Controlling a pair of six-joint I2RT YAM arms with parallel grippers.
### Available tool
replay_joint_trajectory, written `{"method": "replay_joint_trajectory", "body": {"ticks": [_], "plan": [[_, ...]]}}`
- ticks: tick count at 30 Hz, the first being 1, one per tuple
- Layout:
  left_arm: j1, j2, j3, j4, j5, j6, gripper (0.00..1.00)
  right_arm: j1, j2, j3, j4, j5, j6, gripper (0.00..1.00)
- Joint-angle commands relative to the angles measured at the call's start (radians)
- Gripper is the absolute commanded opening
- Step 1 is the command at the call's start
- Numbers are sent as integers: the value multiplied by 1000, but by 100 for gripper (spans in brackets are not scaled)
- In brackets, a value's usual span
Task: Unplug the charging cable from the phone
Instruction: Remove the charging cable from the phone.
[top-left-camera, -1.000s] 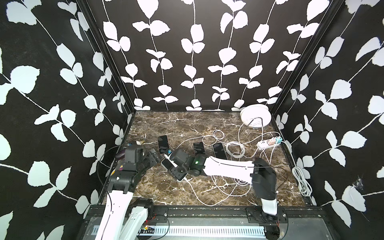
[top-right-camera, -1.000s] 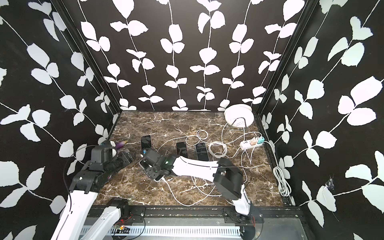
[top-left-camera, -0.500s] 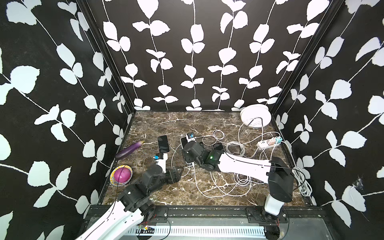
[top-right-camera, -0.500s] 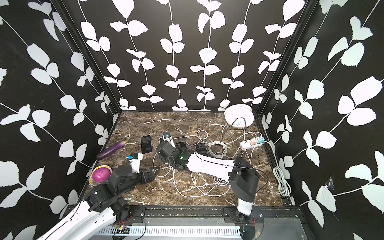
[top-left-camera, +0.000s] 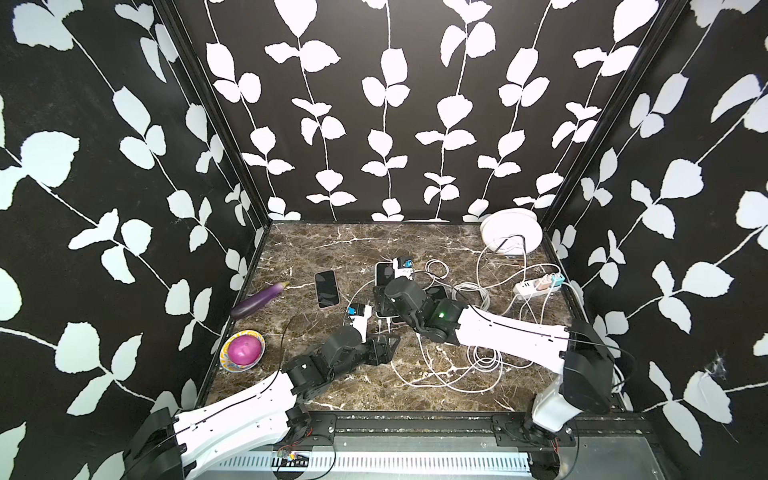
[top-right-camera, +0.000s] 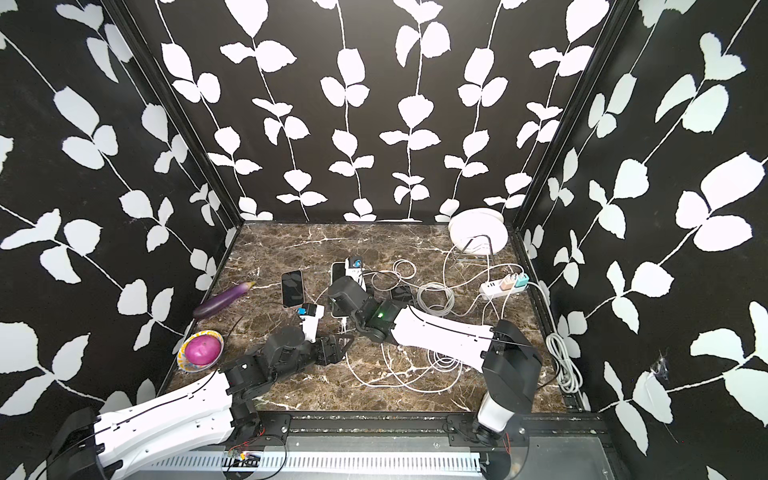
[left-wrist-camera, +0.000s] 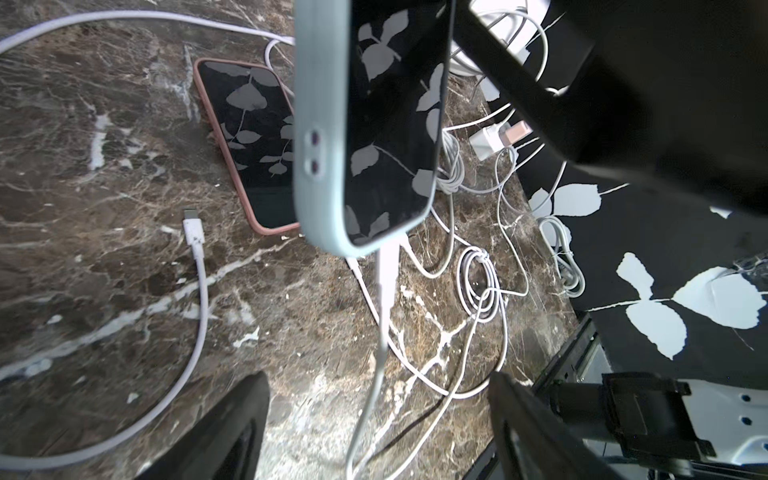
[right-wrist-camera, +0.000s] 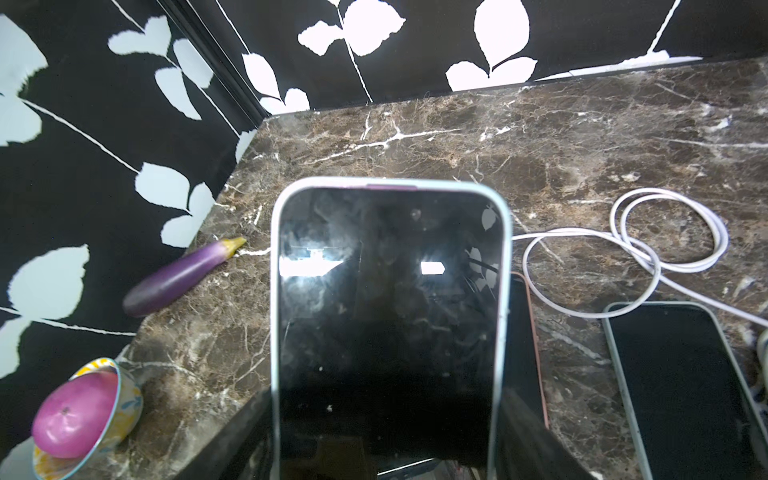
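Observation:
My right gripper (right-wrist-camera: 388, 432) is shut on a phone (right-wrist-camera: 390, 299) in a pale blue case and holds it above the marble table, screen up. A white charging cable (left-wrist-camera: 388, 266) is plugged into the phone's (left-wrist-camera: 374, 124) lower end and hangs to the table. The plug (top-left-camera: 380, 328) shows just below the right gripper (top-left-camera: 384, 309) in both top views. My left gripper (left-wrist-camera: 378, 428) is open, low over the table. The cable runs between its fingers (left-wrist-camera: 232, 432) without touching them. In both top views the left gripper (top-left-camera: 386, 345) sits just in front of the plug.
A pink-cased phone (left-wrist-camera: 249, 145) lies flat beside the held one, another phone (top-left-camera: 326, 289) further left. A loose cable end (left-wrist-camera: 193, 224) and coiled cables (top-left-camera: 473, 291) cover the table. A power strip (top-left-camera: 538, 284), an eggplant (top-left-camera: 259, 299) and a bowl (top-left-camera: 243, 349) line the sides.
The left arm came down from the left wall and its open gripper moved right, up to the cable below the phone. The right gripper rose and moved toward the centre.

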Motion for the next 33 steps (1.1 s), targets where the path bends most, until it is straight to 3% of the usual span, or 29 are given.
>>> {"method": "replay_joint_trajectory", "body": {"ticks": [1, 7, 16, 21, 33], "plan": [[-5, 20, -33, 96, -13, -11, 82, 2, -60, -14, 91, 8, 42, 0], [-6, 124, -39, 187, 13, -32, 67, 1, -57, -16, 91, -14, 58, 0], [-6, 108, -31, 160, -20, -33, 50, 1, -77, -33, 96, -2, 59, 0], [-6, 131, -34, 166, -15, -36, 46, 1, -93, -55, 115, 0, 71, 0], [-6, 109, -52, 181, -6, -41, 47, 1, -97, -68, 124, 6, 76, 0]]}}
